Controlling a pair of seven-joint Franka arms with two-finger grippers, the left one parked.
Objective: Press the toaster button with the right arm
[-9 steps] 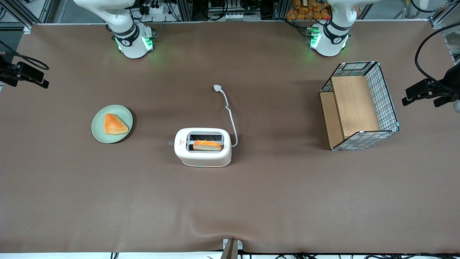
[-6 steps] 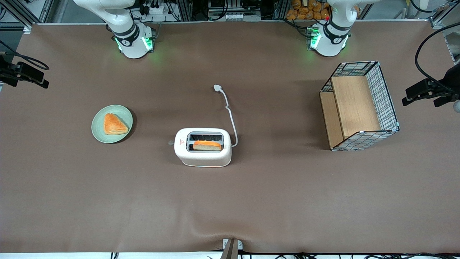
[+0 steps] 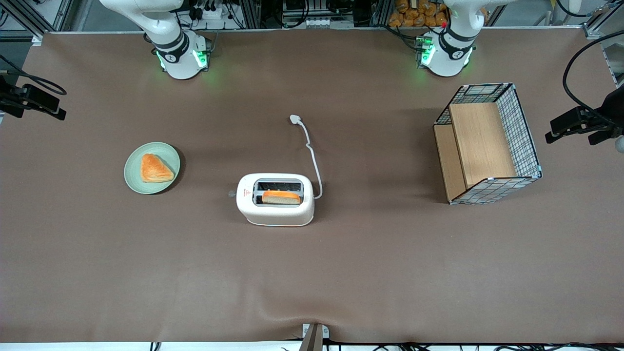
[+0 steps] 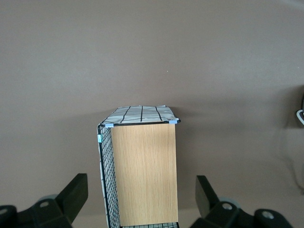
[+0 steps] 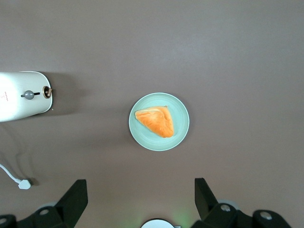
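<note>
Plate (image 3: 151, 167) with a triangular pastry (image 3: 155, 168) sat at your frame's mid-left, toward the working arm's end of the table (image 3: 341, 273). Toaster (image 3: 275, 199) stood at centre, one slice of toast (image 3: 281, 197) in the slot nearer the front camera, white cord (image 3: 312, 156) running toward the upper centre. Toaster button (image 5: 29, 95) projected from the narrow end facing the plate. Wire basket (image 3: 487, 144) lay mid-right. Gripper (image 5: 140, 204) hung high above the plate, well apart from the toaster, fingers (image 5: 73, 199) spread wide, holding nothing. You had the right arm (image 3: 165, 34) at upper left.
</note>
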